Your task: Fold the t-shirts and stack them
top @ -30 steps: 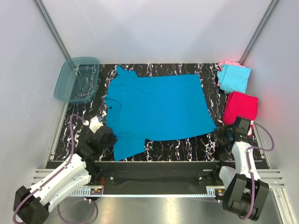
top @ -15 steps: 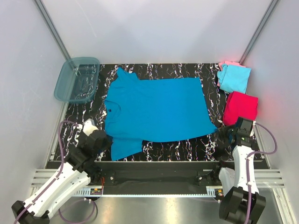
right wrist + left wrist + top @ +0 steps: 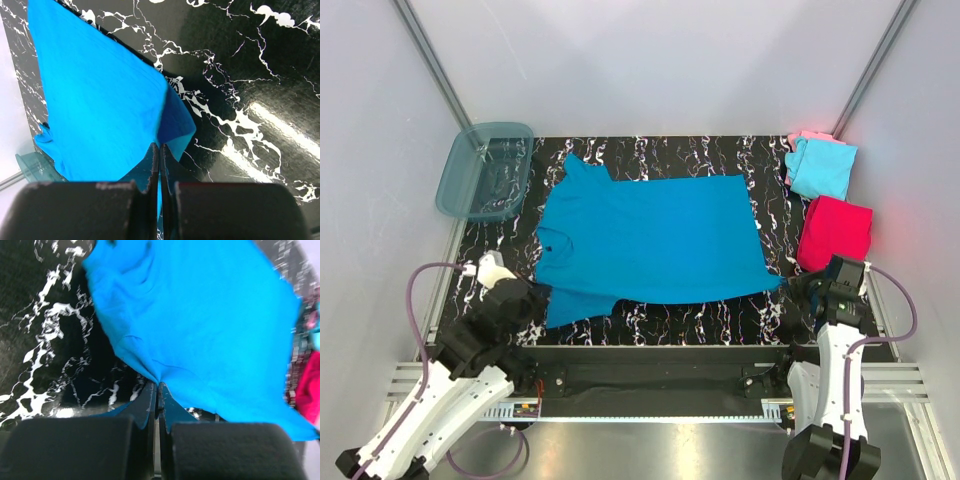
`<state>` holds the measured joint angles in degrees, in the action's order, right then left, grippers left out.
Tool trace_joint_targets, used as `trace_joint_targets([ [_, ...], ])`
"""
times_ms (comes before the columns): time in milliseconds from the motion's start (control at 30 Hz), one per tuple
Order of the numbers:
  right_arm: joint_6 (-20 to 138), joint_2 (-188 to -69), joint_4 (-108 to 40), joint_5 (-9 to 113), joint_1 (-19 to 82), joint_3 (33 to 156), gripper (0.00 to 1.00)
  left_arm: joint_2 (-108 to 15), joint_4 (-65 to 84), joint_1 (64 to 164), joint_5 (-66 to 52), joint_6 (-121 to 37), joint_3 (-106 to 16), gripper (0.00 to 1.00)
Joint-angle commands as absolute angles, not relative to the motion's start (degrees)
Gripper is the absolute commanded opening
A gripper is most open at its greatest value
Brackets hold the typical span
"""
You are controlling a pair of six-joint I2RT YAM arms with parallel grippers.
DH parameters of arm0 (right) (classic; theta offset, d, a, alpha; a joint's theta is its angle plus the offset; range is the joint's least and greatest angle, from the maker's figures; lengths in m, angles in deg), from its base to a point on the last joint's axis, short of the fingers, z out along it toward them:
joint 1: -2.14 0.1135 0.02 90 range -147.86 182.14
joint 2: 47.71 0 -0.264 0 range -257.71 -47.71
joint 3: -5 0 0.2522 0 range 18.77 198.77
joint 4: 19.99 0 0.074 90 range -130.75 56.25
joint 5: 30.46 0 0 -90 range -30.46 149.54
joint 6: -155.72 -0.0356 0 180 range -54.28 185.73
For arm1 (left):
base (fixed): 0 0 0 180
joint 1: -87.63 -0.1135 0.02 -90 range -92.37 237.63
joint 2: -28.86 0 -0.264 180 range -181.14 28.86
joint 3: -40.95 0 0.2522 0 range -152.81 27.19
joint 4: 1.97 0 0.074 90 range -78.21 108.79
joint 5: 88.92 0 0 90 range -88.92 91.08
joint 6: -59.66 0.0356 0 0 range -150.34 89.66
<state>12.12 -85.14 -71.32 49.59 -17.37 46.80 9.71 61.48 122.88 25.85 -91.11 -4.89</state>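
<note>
A large teal-blue t-shirt (image 3: 650,232) lies spread on the black marbled table (image 3: 720,150) with its near side held up, collar to the left. My left gripper (image 3: 540,297) is shut on the near left sleeve's edge; the left wrist view shows cloth (image 3: 200,315) pinched at the tips (image 3: 157,385). My right gripper (image 3: 790,283) is shut on the shirt's near right hem corner; in the right wrist view the corner (image 3: 172,125) folds up into the tips (image 3: 159,145). A folded magenta-red t-shirt (image 3: 835,232) lies at the right edge. Behind it, a light cyan shirt (image 3: 822,167) rests on a pale pink one (image 3: 807,136).
A translucent teal plastic tub (image 3: 485,170) stands at the back left, overhanging the table's edge. Grey walls close in the left, right and back. A metal rail runs along the near edge below both arm bases.
Both arms have risen while holding the shirt. The near sleeve has been pulled leftward and up, and the shirt has shifted slightly left.
</note>
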Motion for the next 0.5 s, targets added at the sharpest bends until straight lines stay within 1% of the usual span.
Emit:
trace_joint_targets([
  [0,13.4,-84.3,-72.4,51.3,-17.5,50.2,0.00,10.6,62.6,123.1,28.3,-90.4,-9.2,0.00],
  [300,13.7,-85.0,-70.6,51.4,-17.5,47.7,0.00,9.8,61.1,123.1,26.9,-92.6,-4.8,0.00],
  [467,13.2,-87.0,-67.7,51.3,-17.5,46.9,0.00,8.5,60.0,123.1,28.1,-92.6,-4.5,0.00],
])
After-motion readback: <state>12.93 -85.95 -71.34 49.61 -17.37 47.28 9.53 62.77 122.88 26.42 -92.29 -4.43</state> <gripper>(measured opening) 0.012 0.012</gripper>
